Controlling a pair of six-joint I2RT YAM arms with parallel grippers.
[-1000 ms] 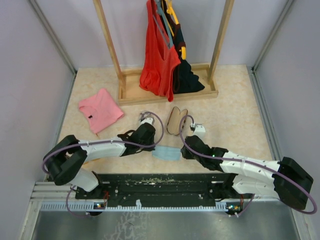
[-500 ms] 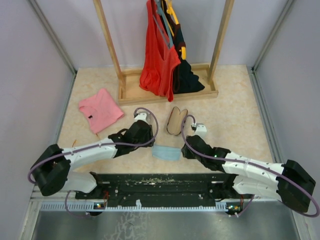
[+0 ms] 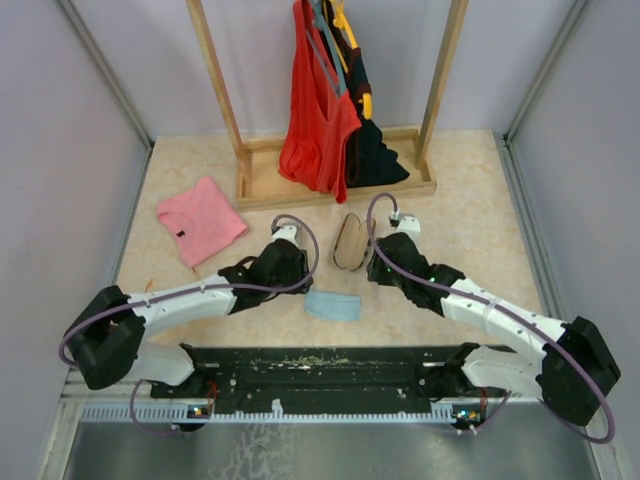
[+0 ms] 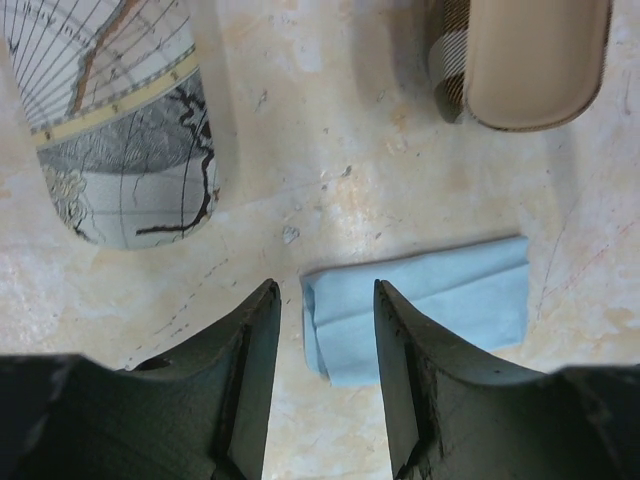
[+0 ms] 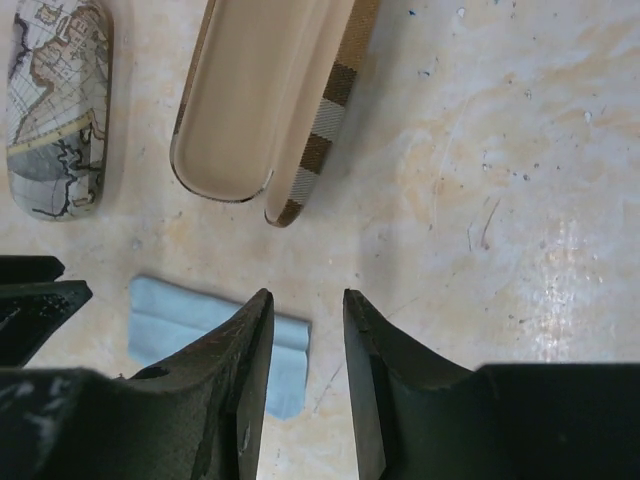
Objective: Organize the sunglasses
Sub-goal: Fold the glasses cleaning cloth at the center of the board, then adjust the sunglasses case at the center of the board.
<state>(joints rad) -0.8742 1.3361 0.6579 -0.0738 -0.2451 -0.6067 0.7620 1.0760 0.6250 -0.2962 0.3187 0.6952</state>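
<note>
The sunglasses are out of view in every frame. My left gripper (image 3: 290, 272) (image 4: 325, 290) hovers open over the table, its fingers framing the left end of a folded light blue cloth (image 3: 333, 305) (image 4: 430, 300) and holding nothing. My right gripper (image 3: 380, 268) (image 5: 308, 295) is open and empty too, just right of the cloth (image 5: 200, 325). Beyond it lies an open brown checked case (image 3: 350, 243) (image 5: 260, 100) (image 4: 530, 60), its beige inside empty. A closed map-patterned case (image 4: 120, 120) (image 5: 55, 110) rests left of that; in the top view my left arm hides it.
A wooden clothes rack (image 3: 335, 185) with red and dark garments hanging on it stands at the back. A folded pink garment (image 3: 200, 220) lies at the left. Grey walls close in both sides.
My left gripper has opened and has risen a little. My right gripper has moved away from me toward the open case, its jaws spreading. The cloth and cases stayed put.
</note>
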